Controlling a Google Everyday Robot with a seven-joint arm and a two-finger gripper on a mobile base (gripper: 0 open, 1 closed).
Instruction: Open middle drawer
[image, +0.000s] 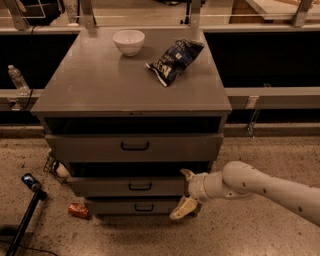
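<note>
The middle drawer (100, 186) is the second grey front of the grey cabinet (100, 85), with a small black centre pull (140, 186). A dark gap shows above its front. My gripper (184, 192) is at the right end of that drawer's front, low, right of the pull. It is open: one tan finger (187, 174) is at the drawer's top edge and the other (180, 209) reaches down in front of the bottom drawer. It holds nothing. My white arm (260, 187) comes in from the lower right.
The top drawer (90, 148) has a wider handle; the bottom drawer (115, 206) is smallest. A white bowl (128, 41) and a dark chip bag (175, 59) lie on the cabinet top. On the left are a water bottle (18, 79), a red can (78, 210) and a black pole (27, 212).
</note>
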